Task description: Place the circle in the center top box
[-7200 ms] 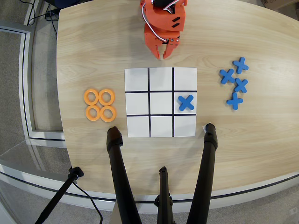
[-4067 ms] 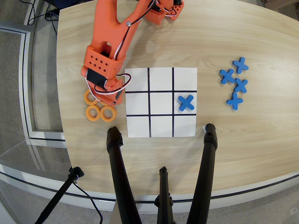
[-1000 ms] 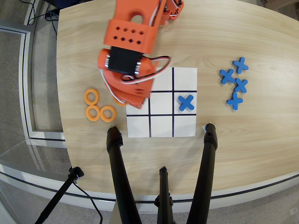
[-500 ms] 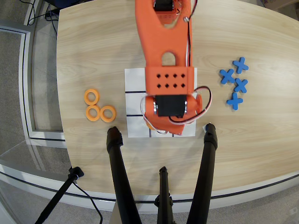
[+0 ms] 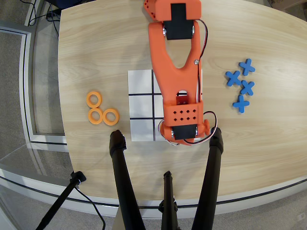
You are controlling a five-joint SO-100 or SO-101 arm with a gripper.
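Three orange circles lie on the wood left of the grid: one (image 5: 94,98) further up, two (image 5: 95,115) (image 5: 111,116) side by side below it. A fourth circle is not visible. My orange arm (image 5: 175,72) reaches down the overhead view over the white 3x3 grid (image 5: 140,82). Its wrist (image 5: 182,125) hangs over the row nearest the tripod legs. It covers most of the center top box, of which only a thin strip (image 5: 156,125) shows. The fingers are hidden under the wrist, so I cannot see whether they hold anything.
Several blue crosses (image 5: 241,85) lie in a cluster on the wood right of the grid. Black tripod legs (image 5: 121,177) (image 5: 211,172) stand close to the grid's lower edge beside the wrist. The table edge curves along the bottom and left.
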